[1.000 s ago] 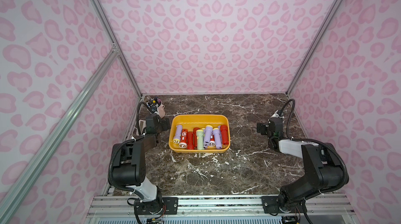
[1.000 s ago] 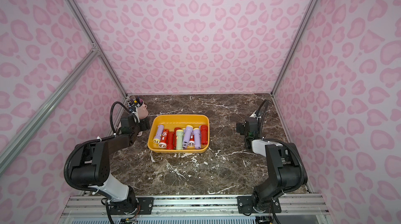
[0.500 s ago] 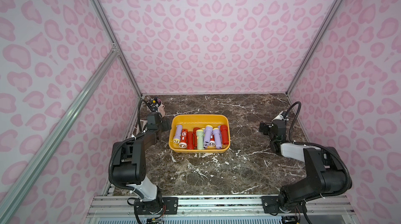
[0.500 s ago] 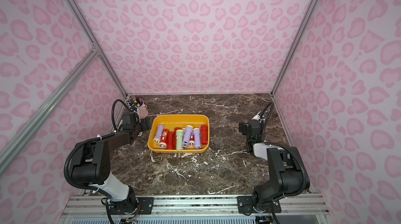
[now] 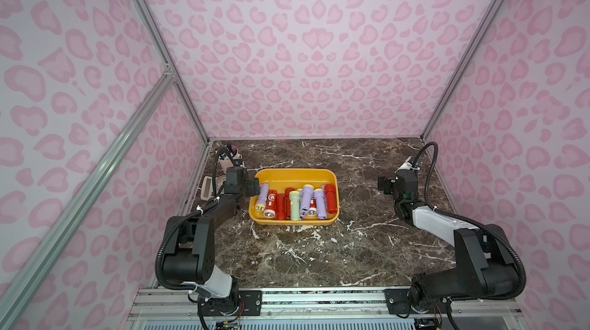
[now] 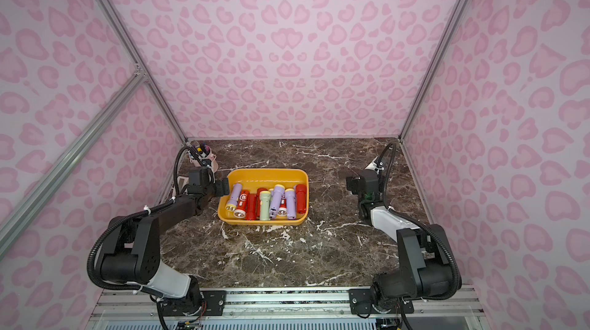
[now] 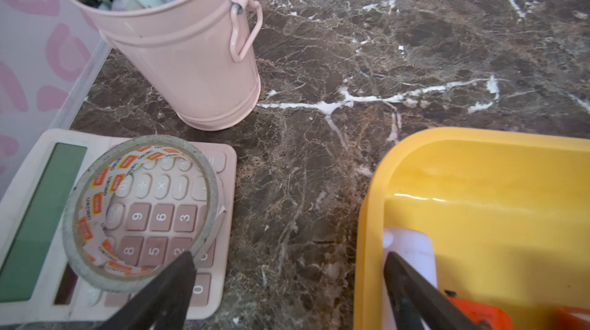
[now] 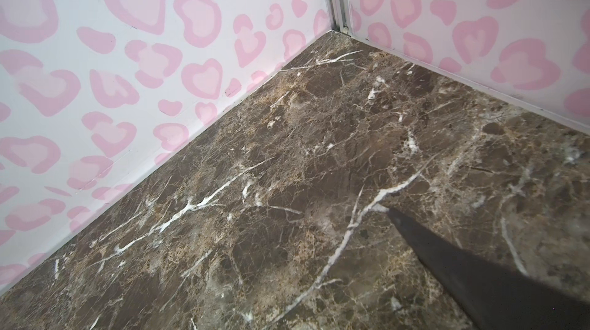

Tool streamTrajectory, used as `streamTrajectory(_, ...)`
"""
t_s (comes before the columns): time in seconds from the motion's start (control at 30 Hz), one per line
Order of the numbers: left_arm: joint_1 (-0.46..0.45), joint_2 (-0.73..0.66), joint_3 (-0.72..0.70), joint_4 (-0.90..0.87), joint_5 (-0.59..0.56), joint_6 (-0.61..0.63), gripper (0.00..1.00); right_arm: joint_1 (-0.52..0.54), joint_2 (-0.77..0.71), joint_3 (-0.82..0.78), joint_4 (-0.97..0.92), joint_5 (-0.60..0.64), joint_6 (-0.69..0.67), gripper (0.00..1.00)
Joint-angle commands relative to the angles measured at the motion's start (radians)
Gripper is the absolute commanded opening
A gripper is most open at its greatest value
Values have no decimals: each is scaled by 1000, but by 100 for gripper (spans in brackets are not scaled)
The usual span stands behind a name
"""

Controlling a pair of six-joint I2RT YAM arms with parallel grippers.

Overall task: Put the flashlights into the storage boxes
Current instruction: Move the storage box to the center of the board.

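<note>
Nine or so flashlights [image 5: 295, 205] lie packed side by side in the yellow storage box [image 5: 297, 175] at the middle of the worktop [image 5: 319, 255], heads some toward 6 o'clock, some toward 12. We see none out on the marble in either top view, so we judge the sorting to be at or near its end.

At the box's 9 o'clock edge our left hand [image 7: 287, 256] stands wide open and holds nothing. It straddles the wall, with one finger outside above the calculator [image 7: 38, 216] and tape roll [image 7: 140, 213], and the other inside, right by the tail of a lilac flashlight [image 7: 410, 248]. A pink pen cup [image 7: 191, 56] stands at 10 o'clock. Our right hand [image 5: 383, 184] hangs well apart at 3 o'clock, also spread and empty, over bare marble.

These torches look like light, hollow, stiff plastic with smooth round barrels, so we expect them to roll and to slip under a loose pinch. We would grip across the barrel just behind the wider head, clear of the lens. Lifting one from the pile risks nudging its neighbours.
</note>
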Motion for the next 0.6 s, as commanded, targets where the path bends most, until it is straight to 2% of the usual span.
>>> streamTrajectory(0.0,-7,16,32,-65,10,-17,92,8,-16,14,-49,-6,7,100)
streamTrajectory(0.23,-87,22,114,-240,-71,-5,90,10,-27,65,-128,-12,23,100)
streamTrajectory(0.57,-94,61,224,-358,76,-88,88,10,-34,83,-178,-1,29,100)
